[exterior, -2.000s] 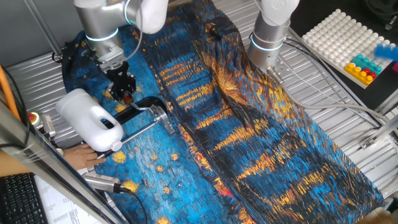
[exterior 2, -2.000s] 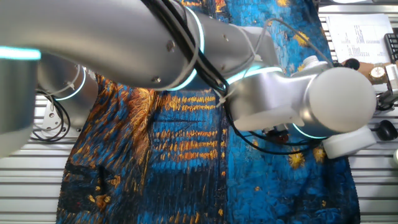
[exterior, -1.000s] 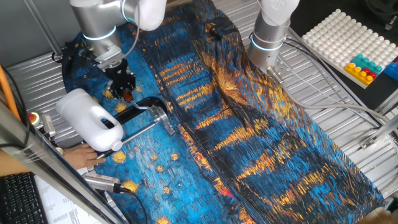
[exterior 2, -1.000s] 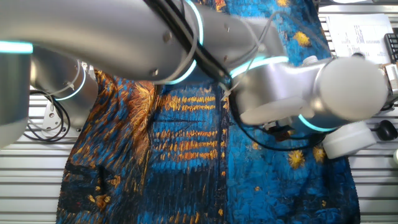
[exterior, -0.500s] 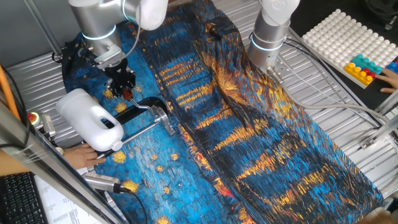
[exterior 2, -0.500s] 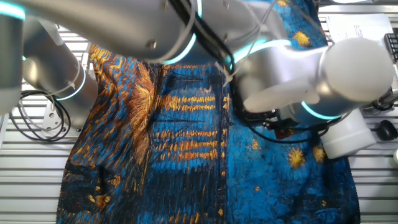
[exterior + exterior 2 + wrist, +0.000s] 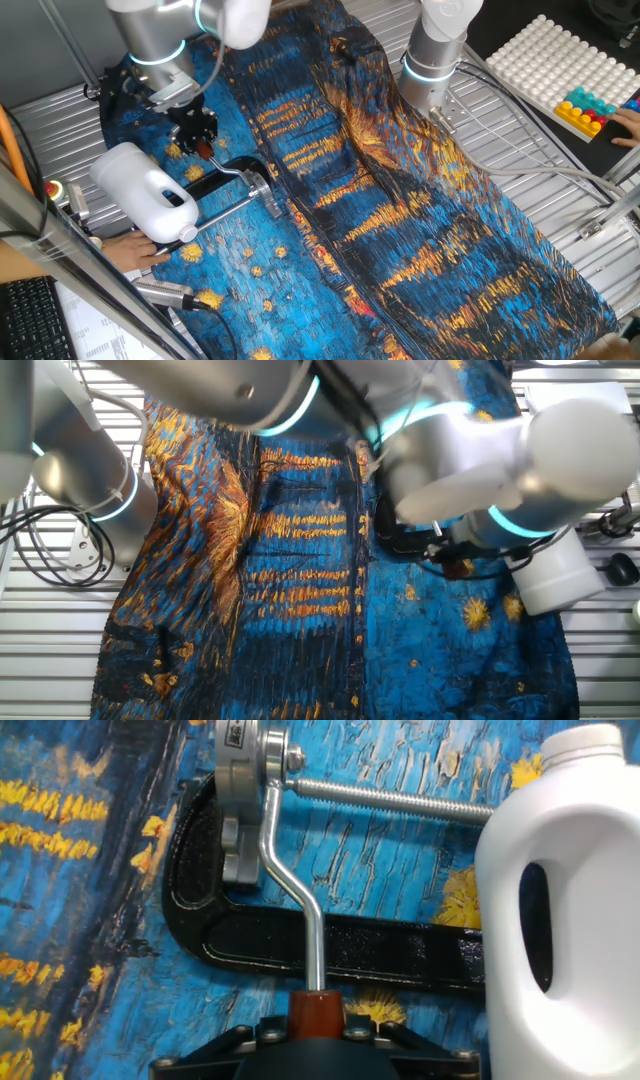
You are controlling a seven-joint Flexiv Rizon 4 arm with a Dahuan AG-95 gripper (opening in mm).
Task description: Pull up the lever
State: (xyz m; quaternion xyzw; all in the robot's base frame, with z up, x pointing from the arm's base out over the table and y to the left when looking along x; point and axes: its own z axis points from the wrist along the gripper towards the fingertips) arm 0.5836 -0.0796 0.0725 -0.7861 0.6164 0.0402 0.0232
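Observation:
The lever [image 7: 314,925] is a bent silver bar that runs from the clamp's silver head [image 7: 250,780] toward the camera and ends in a dark red sleeve [image 7: 317,1010]. My gripper [image 7: 317,1025] is shut on that sleeve, with a black finger on each side. In one fixed view the gripper [image 7: 199,141] stands above the black clamp [image 7: 228,172] and the red sleeve [image 7: 204,150] shows between its fingers. The clamp's black frame [image 7: 240,935] lies flat on the blue patterned cloth. In the other fixed view my arm [image 7: 470,450] covers the clamp.
A big white jug [image 7: 143,190] lies just left of the clamp, close to my fingers, and a threaded silver rod [image 7: 390,798] runs toward it. A person's hand [image 7: 130,252] rests at the table's near left. A second arm's base [image 7: 432,55] stands at the back.
My gripper has moved a little up and back with the red sleeve held in it, so the lever's end stands higher over the clamp. The jug and clamp frame have stayed put.

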